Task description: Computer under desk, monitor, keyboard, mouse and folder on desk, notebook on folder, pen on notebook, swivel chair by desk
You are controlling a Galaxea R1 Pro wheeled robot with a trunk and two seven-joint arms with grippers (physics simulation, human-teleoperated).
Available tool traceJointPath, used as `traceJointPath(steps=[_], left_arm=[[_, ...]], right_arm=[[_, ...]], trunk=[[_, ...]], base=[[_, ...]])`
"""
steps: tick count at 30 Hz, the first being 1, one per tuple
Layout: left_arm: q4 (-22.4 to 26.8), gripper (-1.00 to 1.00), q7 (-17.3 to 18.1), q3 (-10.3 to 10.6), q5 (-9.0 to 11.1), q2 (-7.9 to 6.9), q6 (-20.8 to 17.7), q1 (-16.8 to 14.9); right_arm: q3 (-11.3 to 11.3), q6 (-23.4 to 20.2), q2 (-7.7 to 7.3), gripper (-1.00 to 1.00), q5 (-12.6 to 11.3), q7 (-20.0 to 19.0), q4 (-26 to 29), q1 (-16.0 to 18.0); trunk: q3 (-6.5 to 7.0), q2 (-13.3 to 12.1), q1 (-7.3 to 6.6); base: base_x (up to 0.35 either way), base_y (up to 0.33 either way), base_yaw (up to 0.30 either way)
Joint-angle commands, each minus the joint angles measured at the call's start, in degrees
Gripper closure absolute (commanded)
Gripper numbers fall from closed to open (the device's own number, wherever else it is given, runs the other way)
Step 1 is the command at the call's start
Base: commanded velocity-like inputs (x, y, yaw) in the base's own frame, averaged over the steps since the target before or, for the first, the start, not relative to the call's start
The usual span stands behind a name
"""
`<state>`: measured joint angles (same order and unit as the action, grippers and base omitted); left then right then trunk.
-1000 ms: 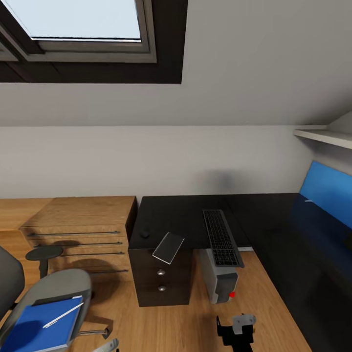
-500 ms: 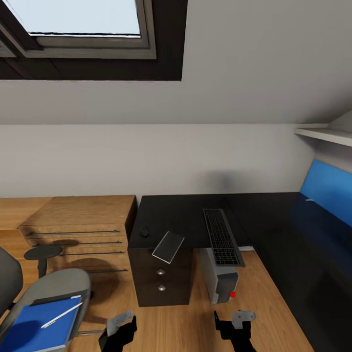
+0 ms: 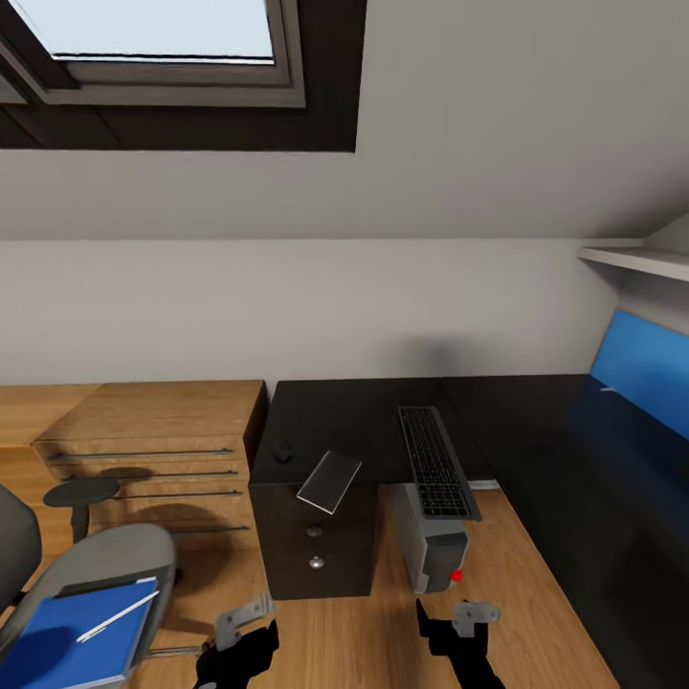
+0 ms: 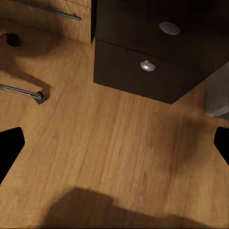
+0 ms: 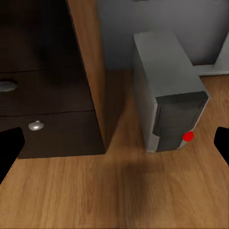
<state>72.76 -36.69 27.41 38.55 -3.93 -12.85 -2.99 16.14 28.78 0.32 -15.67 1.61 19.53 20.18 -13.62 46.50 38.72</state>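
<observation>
Head view: I see the keyboard (image 3: 437, 463), mouse (image 3: 284, 451) and notebook (image 3: 329, 481) on the desk (image 3: 364, 421), computer (image 3: 433, 550) under it, folder (image 3: 72, 635) with pen (image 3: 117, 615) on the chair (image 3: 91, 584). Left claw (image 4: 114, 148) and right claw (image 5: 114, 148) both spread wide, empty, over the floor (image 4: 109, 157).

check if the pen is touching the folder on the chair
Touching: the head view shows the pen lying flat across the folder on the swivel chair seat.
</observation>
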Motion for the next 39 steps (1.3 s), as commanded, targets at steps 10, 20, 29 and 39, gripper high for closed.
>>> traceJointPath(steps=[10,20,29,39], left_arm=[[-11.36,-1.00,-1.64,-0.49,-0.12,4.13,3.32,0.18],[-13.95,-1.00,-1.64,-0.28,-0.47,4.17,5.28,0.18],[-13.96,-1.00,-1.67,-0.49,-0.50,3.86,5.53,0.18],[-14.43,-1.00,-1.63,-0.50,-0.25,4.02,5.56,0.18]], right_arm=[[-0.47,-16.93,-8.65,-1.00,-16.76,-2.15,40.07,-20.86],[-9.21,-17.38,-8.31,-1.00,-41.14,-2.39,52.36,-20.90],[-10.93,-18.37,-8.29,-1.00,-46.01,-2.22,60.85,-20.54],[-11.32,-21.81,-8.57,-1.00,-46.64,-10.16,57.43,-20.62]], trunk=[[-1.88,4.09,2.21],[-3.68,8.10,4.41],[-5.29,11.71,6.39],[-7.09,15.72,8.58]], base=[[0.000,0.000,0.000],[0.000,0.000,0.000],[0.000,0.000,0.000],[0.000,0.000,0.000]])
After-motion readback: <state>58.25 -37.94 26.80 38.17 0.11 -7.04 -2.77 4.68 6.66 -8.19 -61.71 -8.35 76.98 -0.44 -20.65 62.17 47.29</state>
